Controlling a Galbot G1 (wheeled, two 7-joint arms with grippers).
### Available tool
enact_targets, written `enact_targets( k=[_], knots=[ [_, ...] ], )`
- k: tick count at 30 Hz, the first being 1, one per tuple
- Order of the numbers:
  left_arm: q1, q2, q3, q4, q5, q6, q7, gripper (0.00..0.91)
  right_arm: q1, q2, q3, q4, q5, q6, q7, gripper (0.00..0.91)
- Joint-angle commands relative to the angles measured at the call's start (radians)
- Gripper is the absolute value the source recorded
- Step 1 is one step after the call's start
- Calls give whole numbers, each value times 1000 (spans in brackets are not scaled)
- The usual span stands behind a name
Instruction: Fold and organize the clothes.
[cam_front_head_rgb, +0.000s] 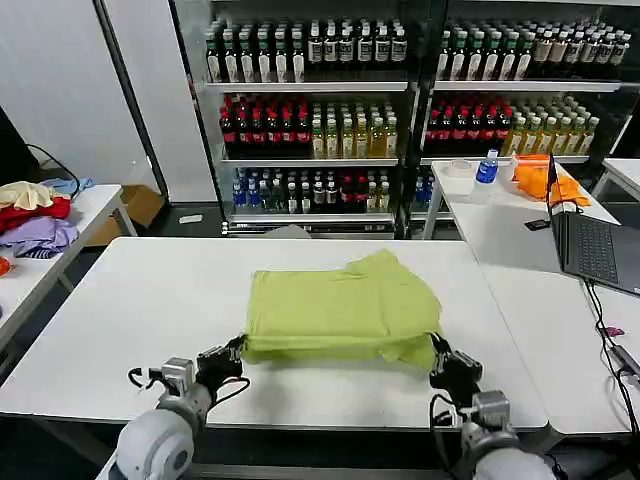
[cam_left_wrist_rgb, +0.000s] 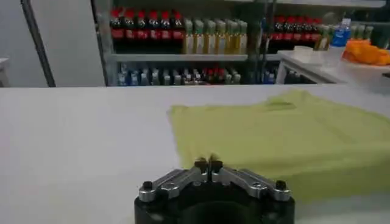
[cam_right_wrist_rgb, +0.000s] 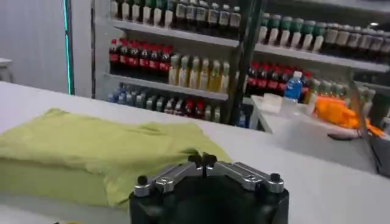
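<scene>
White table (cam_front_head_rgb: 150, 300) bears the folded T-shirt (cam_front_head_rgb: 340, 312), left gripper (cam_front_head_rgb: 235, 357) and right gripper (cam_front_head_rgb: 440, 358) pinching its near corners, fingers closed.

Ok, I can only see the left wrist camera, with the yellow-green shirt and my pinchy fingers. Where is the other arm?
Observer: The right gripper sits at the near right corner of the T-shirt, fingers shut.
Operator: And where's mine next to that?
Observer: The left gripper is at the near left corner, so the two flank the shirt's front edge.
Operator: Anything else around?
Observer: A laptop stands open on the table to the right.
</scene>
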Motion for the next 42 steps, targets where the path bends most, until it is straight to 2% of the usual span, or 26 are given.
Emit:
enact_targets(
  k=[1,9,13,18,19,20,21,28,31,40,42],
  knots=[
    [-124,0,72,141,25,-4,-2,40,191,-44,-78,-171,-9,22,-15,0],
    [-149,-19,91,180,59,-5,-1,60,256,-19,-121,-258,-63,53,-31,0],
    [-152,-28,90,185,57,-9,2,272,251,20,-130,-268,-87,53,-30,0],
    [-154,-34,88,184,51,-20,4,383,240,59,-140,-285,-126,44,-23,0],
    [-153,-35,87,184,51,-20,6,494,239,61,-140,-285,-126,40,-22,353],
    [-152,-36,86,184,51,-20,7,564,231,66,-139,-284,-132,29,-19,675],
    [-149,-37,85,182,50,-21,6,907,222,69,-138,-284,-136,28,-20,907],
    [-113,-35,63,155,46,-30,2,907,170,78,-119,-258,-135,62,-27,907],
    [-92,-31,52,128,46,-21,-6,907,150,88,-97,-229,-128,64,-3,907],
    [-9,-41,34,100,43,-21,-10,907,72,70,-21,-143,-51,57,7,907],
    [-7,-49,32,102,37,-18,-12,907,32,81,7,-130,-8,38,16,907]
  ],
)
